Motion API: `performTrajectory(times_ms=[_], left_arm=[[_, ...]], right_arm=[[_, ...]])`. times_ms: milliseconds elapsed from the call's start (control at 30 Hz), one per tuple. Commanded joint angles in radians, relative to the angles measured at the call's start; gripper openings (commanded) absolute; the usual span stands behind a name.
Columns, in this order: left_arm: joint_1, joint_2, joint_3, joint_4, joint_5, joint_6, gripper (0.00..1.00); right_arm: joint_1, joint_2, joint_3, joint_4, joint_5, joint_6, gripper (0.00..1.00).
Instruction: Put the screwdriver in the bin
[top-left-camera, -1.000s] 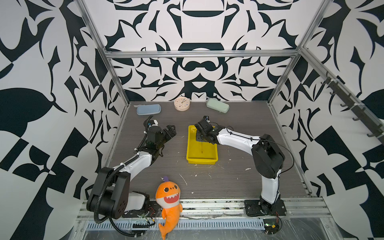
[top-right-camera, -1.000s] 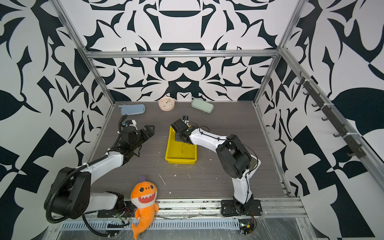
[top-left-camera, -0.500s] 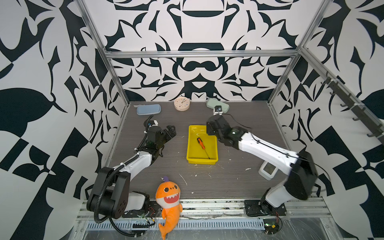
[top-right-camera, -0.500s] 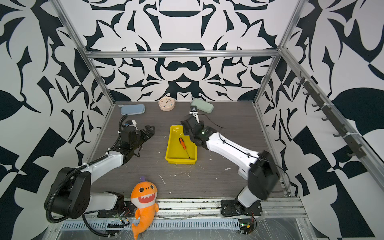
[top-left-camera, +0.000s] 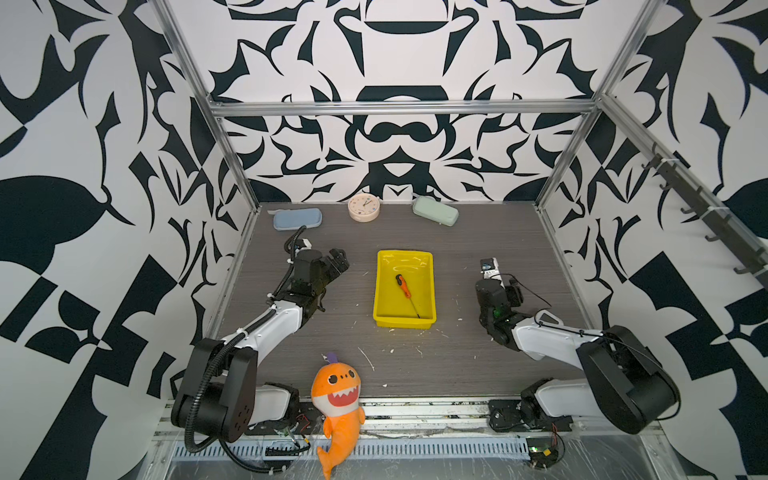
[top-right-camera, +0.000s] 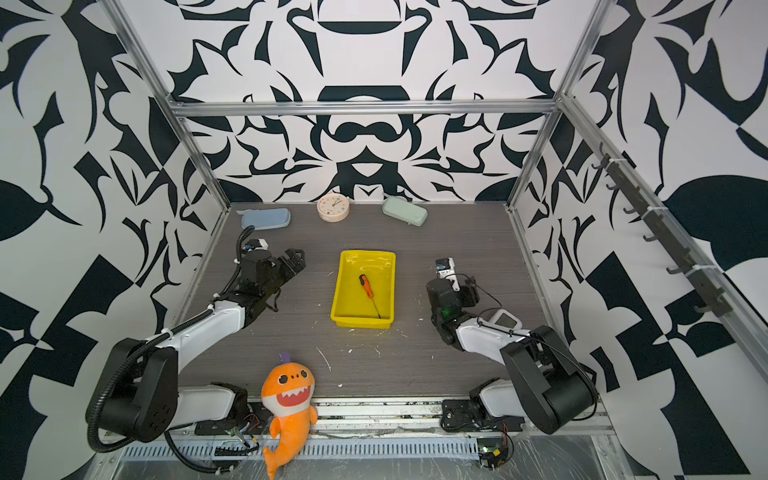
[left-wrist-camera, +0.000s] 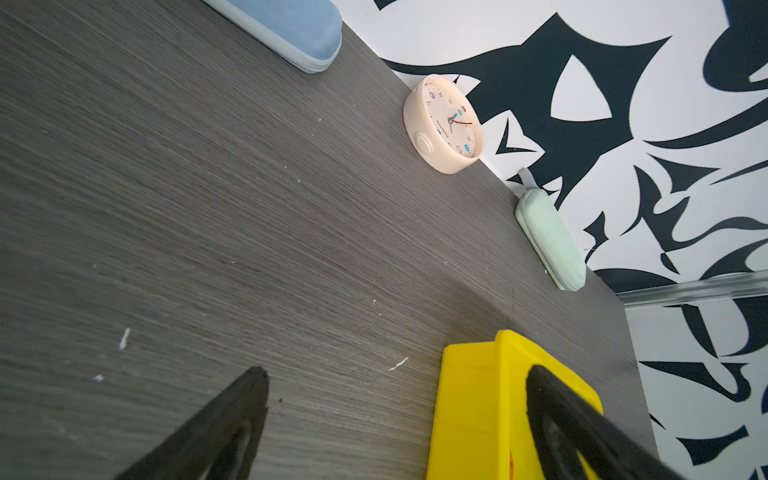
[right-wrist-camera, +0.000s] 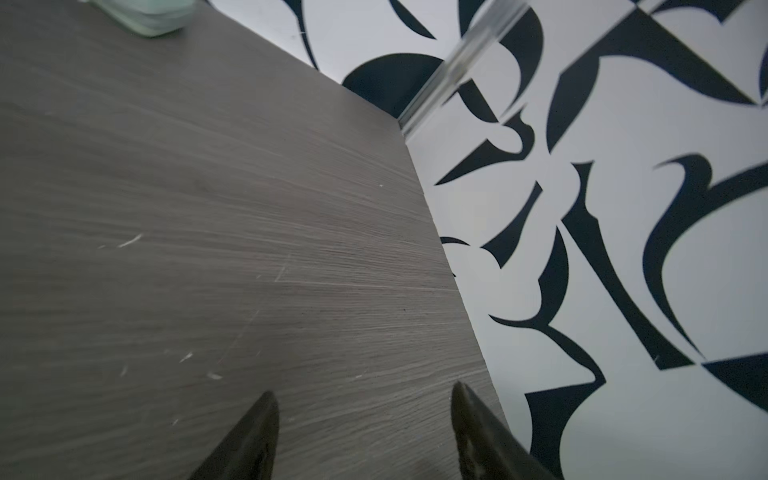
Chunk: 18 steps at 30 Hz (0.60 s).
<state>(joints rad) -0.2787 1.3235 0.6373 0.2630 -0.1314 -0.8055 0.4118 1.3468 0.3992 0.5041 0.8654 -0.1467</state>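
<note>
The screwdriver, orange-handled with a thin dark shaft, lies loose and slanted on the floor of the yellow bin in both top views. Nothing touches it. My left gripper hovers open left of the bin, and a corner of the bin shows behind one finger in the left wrist view. My right arm's wrist is well to the right of the bin. The right gripper stands open over bare table near the table's right edge, with nothing between its fingers.
Along the back wall lie a blue pouch, a pink clock and a green pouch. An orange shark plush sits at the front edge. A small white device lies by the right arm. The cage walls are close on both sides.
My right gripper opened and let go of the screwdriver, which now lies in the bin. The right arm drew back from the bin to the right side. The left arm stayed put.
</note>
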Motion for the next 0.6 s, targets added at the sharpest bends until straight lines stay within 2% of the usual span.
performTrajectory(times_ms=[0, 67, 133, 267, 367, 400, 433, 500, 567], left_arm=[[0.006, 0.018, 0.026, -0.035, -0.016, 0.011, 0.99], [0.006, 0.027, 0.027, -0.028, -0.013, 0.006, 0.99], [0.008, 0.032, 0.026, -0.025, -0.013, 0.002, 1.0], [0.007, 0.039, 0.031, -0.025, -0.013, -0.001, 1.0], [0.007, 0.05, 0.038, -0.029, -0.011, -0.003, 1.0], [0.007, 0.055, 0.041, -0.032, -0.011, -0.004, 0.99], [0.008, 0.058, 0.041, -0.03, -0.008, 0.001, 1.0], [0.007, 0.067, 0.032, 0.009, -0.013, 0.013, 1.0], [0.006, 0.063, 0.032, 0.016, -0.032, 0.04, 1.0]], right_arm=[[-0.059, 0.01, -0.018, 0.189, -0.038, 0.099, 0.69], [-0.105, 0.041, -0.02, 0.196, -0.109, 0.133, 0.7], [-0.116, 0.051, 0.017, 0.121, -0.14, 0.148, 0.7], [-0.157, 0.092, 0.017, 0.212, -0.214, 0.109, 0.7], [-0.247, 0.107, 0.053, 0.146, -0.305, 0.209, 0.71], [-0.274, 0.122, 0.041, 0.185, -0.342, 0.237, 0.71], [-0.304, 0.156, 0.002, 0.3, -0.382, 0.245, 0.72], [-0.309, 0.149, -0.005, 0.281, -0.495, 0.218, 0.72], [-0.31, 0.199, -0.078, 0.457, -0.529, 0.198, 0.73]])
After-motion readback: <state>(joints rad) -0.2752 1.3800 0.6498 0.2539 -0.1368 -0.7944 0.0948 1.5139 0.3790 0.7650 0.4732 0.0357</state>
